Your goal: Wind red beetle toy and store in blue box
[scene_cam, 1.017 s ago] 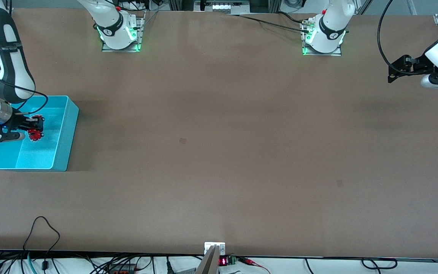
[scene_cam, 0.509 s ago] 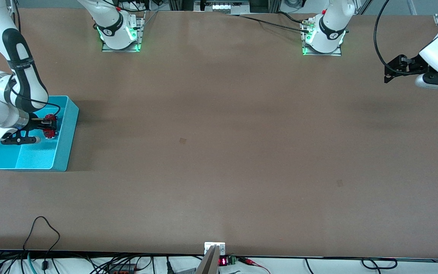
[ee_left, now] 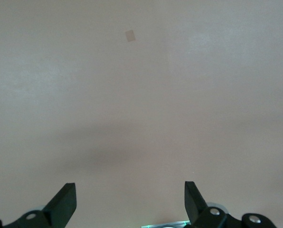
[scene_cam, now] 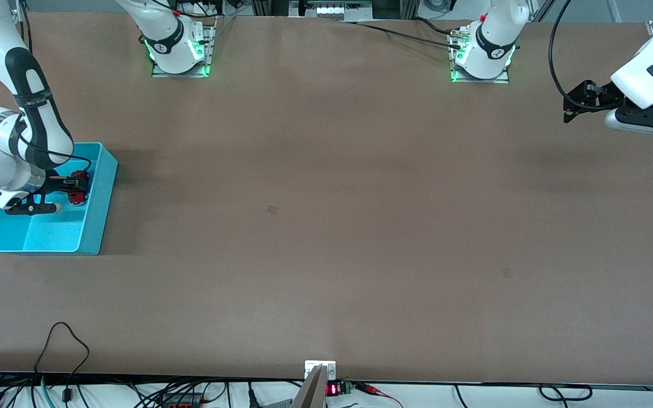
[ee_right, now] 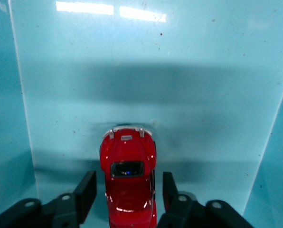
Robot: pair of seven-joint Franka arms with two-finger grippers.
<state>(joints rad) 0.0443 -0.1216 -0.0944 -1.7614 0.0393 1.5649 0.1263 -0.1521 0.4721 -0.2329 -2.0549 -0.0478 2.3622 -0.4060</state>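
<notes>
One toy (ee_right: 127,183) and one box (scene_cam: 95,192) are in view, and two arms with one gripper each. No brand or readable writing shows on the toy or the box; the arm bases carry a small round mark, but I cannot read it.

The toy is inside the box, on its floor, in the part farther from the front camera. In the right wrist view it lies between the two fingers (ee_right: 85,192) of the right gripper (ee_right: 127,194). The fingers stand a little apart from the toy's sides, with a thin gap on each side, so the gripper is not clamped on it. The toy's rounded end points away from the gripper. The box stands at the right arm's end of the table (scene_cam: 326,226).

The left gripper (ee_left: 129,202) waits over the bare table at the left arm's end, its fingers wide apart and holding nothing. Below it the table shows one small darker square patch (ee_left: 129,35).
</notes>
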